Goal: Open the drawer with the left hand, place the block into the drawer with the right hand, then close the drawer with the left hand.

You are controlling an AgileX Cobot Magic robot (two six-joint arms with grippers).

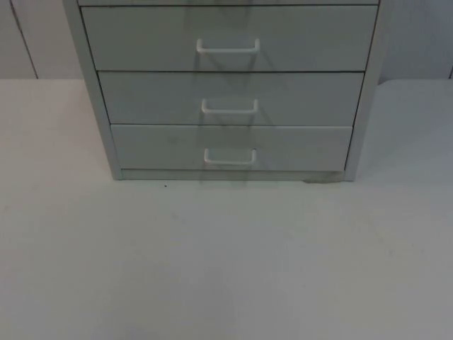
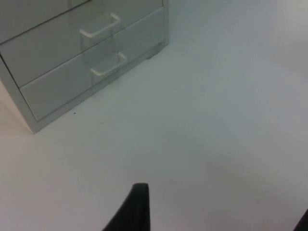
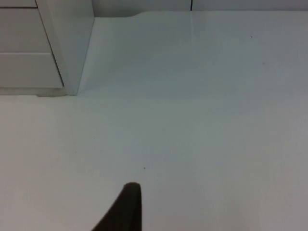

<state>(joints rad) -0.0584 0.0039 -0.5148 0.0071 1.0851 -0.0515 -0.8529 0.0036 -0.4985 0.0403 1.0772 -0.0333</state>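
A grey drawer cabinet (image 1: pixel 106 134) stands at the back of the white table. Its three lower drawers are all shut, each with a white bow handle (image 1: pixel 230 157). My left gripper (image 2: pixel 219 216) hangs open over bare table, well in front of the cabinet (image 2: pixel 57 53), with nothing between its fingers. Two of the handles (image 2: pixel 108 65) lie ahead of it. My right gripper (image 3: pixel 126 209) hovers over the table to the right of the cabinet's side wall (image 3: pixel 67 43).
The white table top (image 1: pixel 226 262) stretches out in front of the cabinet. The grey partition wall (image 1: pixel 35 35) stands behind it. A small dark speck (image 1: pixel 165 186) lies near the cabinet's front left foot.
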